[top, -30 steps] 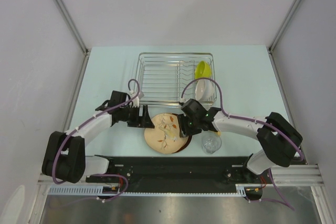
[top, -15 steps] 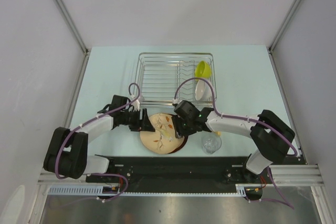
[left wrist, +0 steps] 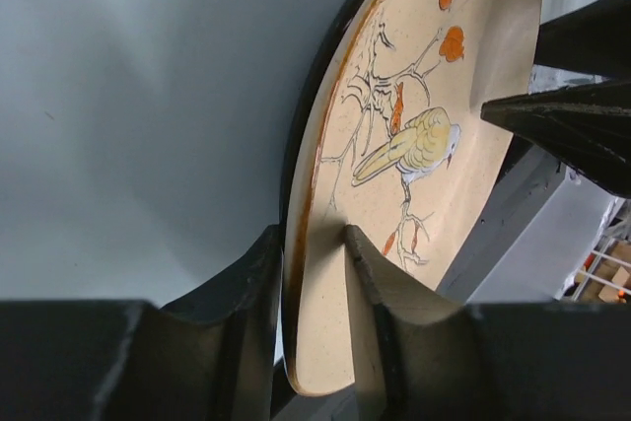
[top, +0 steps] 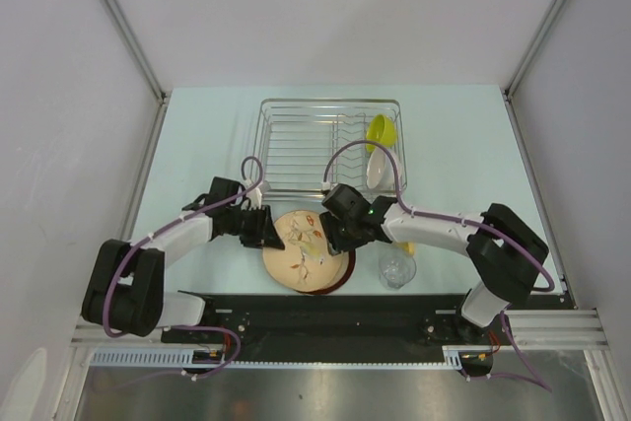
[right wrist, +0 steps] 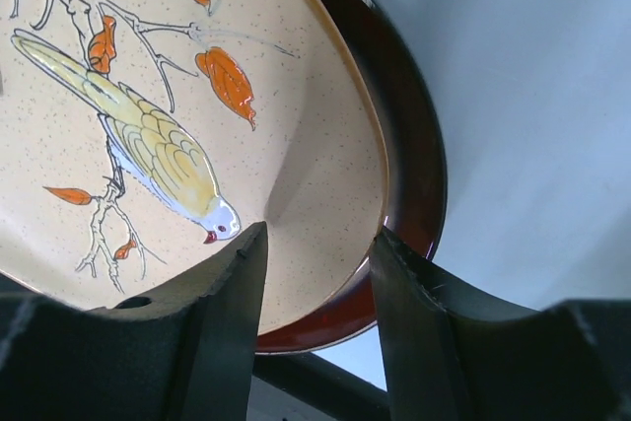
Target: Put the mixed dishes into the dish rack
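The round tan leaf-patterned plate (top: 301, 251) has no long axis. Its painted face is turned up towards the overhead camera. It sits at the near middle of the surface, in front of the rectangular silver wire-grid dish rack (top: 306, 140) and outside it. It overlaps the dark-red-rimmed tan plate (top: 342, 278), whose glossy rim shows at the near right. Whether the upper plate is lifted clear of the lower one cannot be told.

The glaze is speckled tan with an orange-brown edge. It carries thin black branches, orange leaves and a yellow bird with a pale head and a red beak.

The left gripper (top: 273, 235) is on the plate's left rim. Its fingers (left wrist: 367, 283) are closed on the rim, one on the painted face and one on the outer side. The right gripper (top: 333, 241) clamps the opposite rim in the same way.

At the right end of the rack a lime-green bowl (top: 380, 130) and a white bowl (top: 377, 171) stand on edge. A small clear glass (top: 396, 269) stands on the surface just right of the plates.

The pale blue-green surface (top: 207, 145) is enclosed by plain light-grey walls (top: 325, 17) with metal corner posts. A black rail (top: 325, 313) runs along its near edge.
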